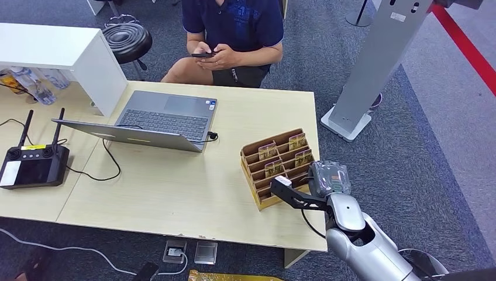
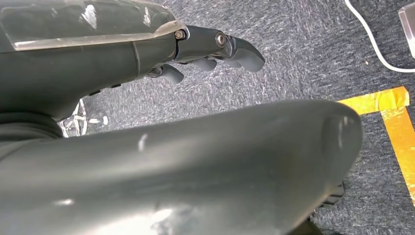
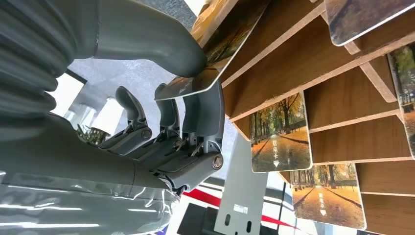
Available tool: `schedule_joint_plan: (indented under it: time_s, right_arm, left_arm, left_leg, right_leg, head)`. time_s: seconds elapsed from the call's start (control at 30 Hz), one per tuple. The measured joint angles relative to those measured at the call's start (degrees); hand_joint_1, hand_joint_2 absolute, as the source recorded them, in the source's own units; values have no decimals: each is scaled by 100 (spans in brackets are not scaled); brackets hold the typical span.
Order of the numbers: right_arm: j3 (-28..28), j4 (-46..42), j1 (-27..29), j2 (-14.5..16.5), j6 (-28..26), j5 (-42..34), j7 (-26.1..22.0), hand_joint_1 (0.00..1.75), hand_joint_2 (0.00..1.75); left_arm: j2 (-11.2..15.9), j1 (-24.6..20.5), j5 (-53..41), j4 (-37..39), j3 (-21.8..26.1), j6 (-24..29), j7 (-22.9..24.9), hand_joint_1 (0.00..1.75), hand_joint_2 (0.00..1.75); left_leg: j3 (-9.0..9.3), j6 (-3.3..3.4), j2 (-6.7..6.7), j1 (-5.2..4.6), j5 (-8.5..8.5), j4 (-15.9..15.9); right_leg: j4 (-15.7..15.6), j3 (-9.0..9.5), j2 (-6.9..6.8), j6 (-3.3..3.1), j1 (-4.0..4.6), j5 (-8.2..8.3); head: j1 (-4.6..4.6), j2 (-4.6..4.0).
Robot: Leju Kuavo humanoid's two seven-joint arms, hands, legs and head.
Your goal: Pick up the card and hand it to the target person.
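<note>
A wooden card holder (image 1: 264, 200) stands on the table's right part, with several autumn-picture cards (image 1: 268, 150) upright in its slots. My right hand (image 1: 329, 178) is against the holder's right front corner. In the right wrist view its thumb (image 3: 161, 44) and a finger (image 3: 204, 110) pinch the edge of one card (image 3: 195, 84) that still lies in a slot of the holder (image 3: 313, 54). Four more cards (image 3: 280, 132) sit in nearby slots. The person (image 1: 234, 23) sits across the table, both hands on a phone (image 1: 202, 55). My left hand (image 2: 195, 161) hangs over carpet, holding nothing.
An open laptop (image 1: 164, 120) sits mid-table with a cable trailing left to a black controller (image 1: 32, 167). A white shelf (image 1: 58, 47) stands at the back left, a black stool (image 1: 127, 38) behind it. A grey stand (image 1: 380, 58) rises beyond the table's right edge (image 1: 320, 193).
</note>
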Motion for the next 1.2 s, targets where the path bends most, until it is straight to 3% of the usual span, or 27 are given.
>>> schedule_joint_plan:
  time_s: [0.67,1.2]
  right_arm:
    - [-1,-9,7,-1,-78,154,-16,150,175]
    - [-140,-907,-29,-90,6,275,171,150,175]
  left_arm:
    - [0,-28,122,0,-9,-70,-86,0,0]
    - [0,-35,184,0,-13,-39,-82,0,0]
  left_leg:
    - [0,0,0,0,0,0]
    - [2,0,4,0,1,0]
  right_leg:
    - [0,0,0,0,0,0]
    - [0,0,4,-1,0,2]
  head:
    - [1,0]
    - [-3,0]
